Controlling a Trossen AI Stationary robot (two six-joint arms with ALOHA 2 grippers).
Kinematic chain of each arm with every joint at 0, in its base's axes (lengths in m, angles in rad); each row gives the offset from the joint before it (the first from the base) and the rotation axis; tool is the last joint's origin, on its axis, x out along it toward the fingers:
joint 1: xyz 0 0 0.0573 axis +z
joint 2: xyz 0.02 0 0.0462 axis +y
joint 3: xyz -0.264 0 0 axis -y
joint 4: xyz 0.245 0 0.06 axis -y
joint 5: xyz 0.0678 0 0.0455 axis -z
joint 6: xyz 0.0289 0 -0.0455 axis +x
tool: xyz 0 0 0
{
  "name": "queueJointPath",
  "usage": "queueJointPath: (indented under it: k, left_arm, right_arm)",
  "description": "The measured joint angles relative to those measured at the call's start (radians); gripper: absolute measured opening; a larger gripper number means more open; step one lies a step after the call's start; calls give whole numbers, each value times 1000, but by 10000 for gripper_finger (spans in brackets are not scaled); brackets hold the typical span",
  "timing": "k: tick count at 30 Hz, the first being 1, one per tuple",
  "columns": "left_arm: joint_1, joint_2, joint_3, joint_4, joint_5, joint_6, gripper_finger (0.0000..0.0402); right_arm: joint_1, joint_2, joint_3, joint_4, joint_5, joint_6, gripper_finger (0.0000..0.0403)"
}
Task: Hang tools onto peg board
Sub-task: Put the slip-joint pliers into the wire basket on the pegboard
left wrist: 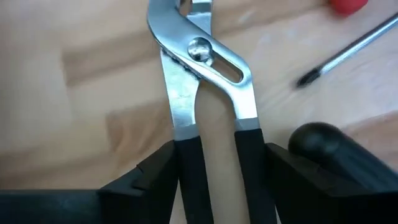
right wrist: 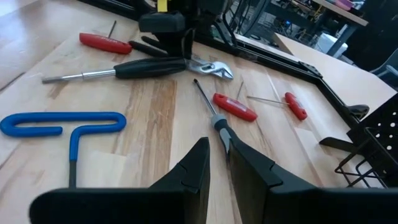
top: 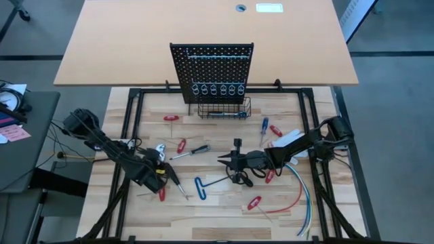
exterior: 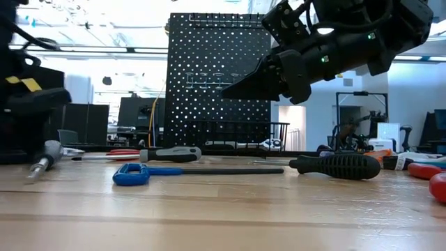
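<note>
Pliers (left wrist: 199, 68) — shiny bare metal (matt black grips) on pale wood table (left wrist: 74, 93).
</note>
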Motion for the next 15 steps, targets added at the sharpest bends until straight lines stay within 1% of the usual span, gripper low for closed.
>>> queueJointPath:
  k: [3, 6, 11, 15]
  left_arm:
    - [32, 3, 25, -16, -20, 90, 193]
    - [69, -1, 52, -24, -68, 159, 174]
    - [131, -4, 88, -20, -97, 282, 162]
    - [171, -22, 105, -24, -101, 378, 150]
  right_arm:
    - [0, 0, 0, 0, 0, -11, 66]
    - [0, 0, 0, 0, 1, -12, 66]
    - [0, 0, 0, -4, 6, -13, 66]
    - [0, 0, 0, -16, 6, -15, 66]
